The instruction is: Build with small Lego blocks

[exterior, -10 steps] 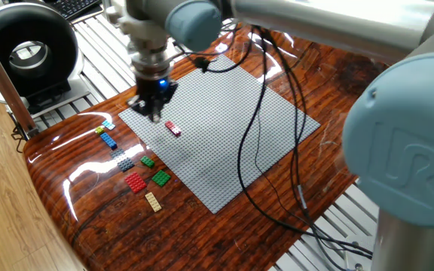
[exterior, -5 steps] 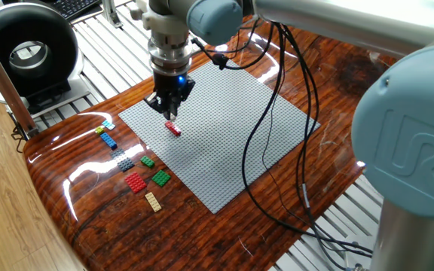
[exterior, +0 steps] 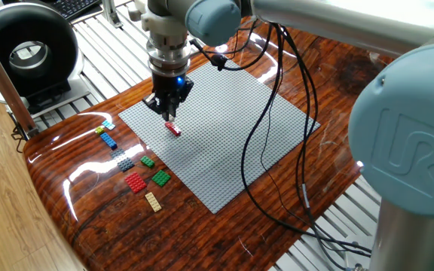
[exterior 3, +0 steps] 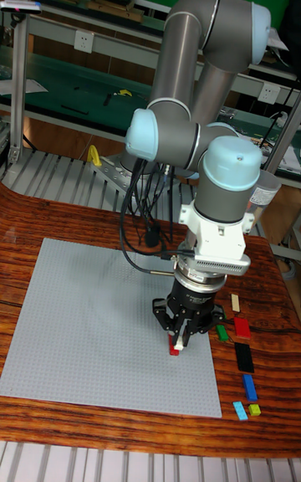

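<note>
A red Lego block [exterior: 173, 129] [exterior 3: 175, 351] sits on the grey baseplate [exterior: 232, 128] [exterior 3: 84, 315] near its left corner. My gripper [exterior: 169, 117] [exterior 3: 177, 339] hangs straight down just over that block, its fingers close together with a small white piece showing between the tips. Loose small Lego blocks lie on the wood beside the plate: blue [exterior: 109, 141], grey [exterior: 124, 159], green [exterior: 160, 178], red [exterior: 135, 182] and tan [exterior: 153, 201]. The tall fixed view shows the same row, red [exterior 3: 242, 327] and blue [exterior 3: 249, 386] among them.
Black cables [exterior: 262, 150] hang from the arm and trail across the baseplate. A black ring-shaped device [exterior: 25, 49] stands at the back left on the slatted metal frame. The wooden table's rounded edge [exterior: 59, 196] runs close to the loose blocks.
The gripper has moved right from the plate's left corner to above the red block, then dropped slightly. The blocks on the table have not moved.
</note>
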You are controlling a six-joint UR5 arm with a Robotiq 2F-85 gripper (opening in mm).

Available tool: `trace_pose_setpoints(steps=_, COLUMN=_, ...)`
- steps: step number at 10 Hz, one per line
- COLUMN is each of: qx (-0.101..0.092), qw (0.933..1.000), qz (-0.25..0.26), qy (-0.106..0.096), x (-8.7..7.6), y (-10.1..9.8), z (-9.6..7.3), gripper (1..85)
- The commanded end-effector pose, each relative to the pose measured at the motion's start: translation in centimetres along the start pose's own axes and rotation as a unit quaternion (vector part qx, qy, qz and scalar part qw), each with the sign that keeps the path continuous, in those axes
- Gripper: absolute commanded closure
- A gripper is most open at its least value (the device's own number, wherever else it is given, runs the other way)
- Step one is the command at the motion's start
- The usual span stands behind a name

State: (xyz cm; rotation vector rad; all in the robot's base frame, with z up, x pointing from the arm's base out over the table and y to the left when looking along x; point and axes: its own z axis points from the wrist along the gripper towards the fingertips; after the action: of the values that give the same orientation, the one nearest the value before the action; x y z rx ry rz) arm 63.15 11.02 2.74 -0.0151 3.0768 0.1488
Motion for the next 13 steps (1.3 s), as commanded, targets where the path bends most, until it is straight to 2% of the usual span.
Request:
trace_pose_setpoints(steps=1, qx=-0.012, qw=0.9999, qz=0.003, qy=-0.002, x=0.01, y=0.17, z=0.07, gripper=84.3)
trace_pose_setpoints(steps=2, qx=-0.013, qw=0.9998, qz=0.013, qy=0.002, x=0.24, y=0.93, z=-0.54, gripper=84.3)
trace_pose_setpoints(steps=3, qx=-0.008, qw=0.9998, qz=0.017, qy=0.004, x=0.30, y=0.88, z=-0.76, gripper=84.3)
trace_pose_setpoints(steps=8, qx=-0.007, qw=0.9999, qz=0.008, qy=-0.001, x=0.01, y=0.58, z=-0.71, gripper=84.3)
trace_pose_setpoints(steps=10, qx=-0.014, qw=0.9999, qz=0.006, qy=-0.004, x=-0.39, y=0.63, z=-0.35, gripper=84.3)
trace_pose_setpoints(steps=11, qx=-0.008, qw=0.9999, qz=0.007, qy=-0.003, x=-0.30, y=0.28, z=-0.38, gripper=84.3)
trace_pose_setpoints(steps=13, qx=-0.009, qw=0.9999, qz=0.006, qy=-0.005, x=-0.36, y=0.34, z=-0.40, gripper=84.3)
